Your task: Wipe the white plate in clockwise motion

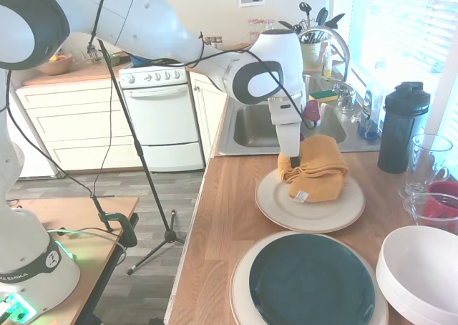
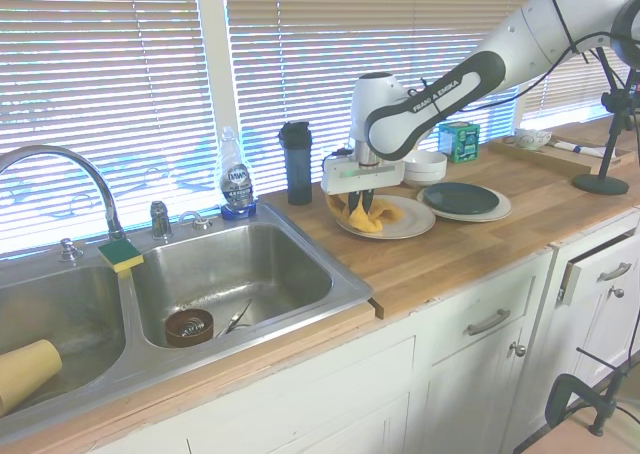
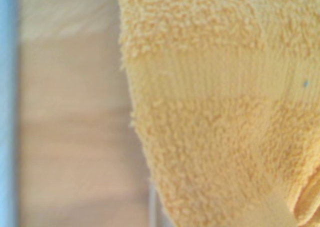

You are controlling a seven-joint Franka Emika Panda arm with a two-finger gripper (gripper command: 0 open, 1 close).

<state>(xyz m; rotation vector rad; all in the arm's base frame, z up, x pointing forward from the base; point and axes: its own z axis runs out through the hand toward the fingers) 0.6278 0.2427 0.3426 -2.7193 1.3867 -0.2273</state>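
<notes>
The white plate (image 1: pixel 315 221) (image 2: pixel 408 225) lies on the wooden counter just in front of the sink. A crumpled yellow towel (image 1: pixel 318 169) (image 2: pixel 362 217) rests on the plate's sink-side half, with a small white tag showing. My gripper (image 1: pixel 292 157) (image 2: pixel 360 206) points straight down at the towel's edge and is shut on the cloth, pressing it onto the plate. In the wrist view the yellow towel (image 3: pixel 225 112) fills most of the picture, blurred, with wood counter beside it.
A dark green plate stacked on another white plate sits right beside the white plate. Close by are a deep white bowl (image 1: pixel 422 271), a black shaker bottle (image 1: pixel 403 128) (image 2: pixel 296 162), a glass (image 1: pixel 428 164) and a steel sink (image 1: pixel 257 128) (image 2: pixel 230 274).
</notes>
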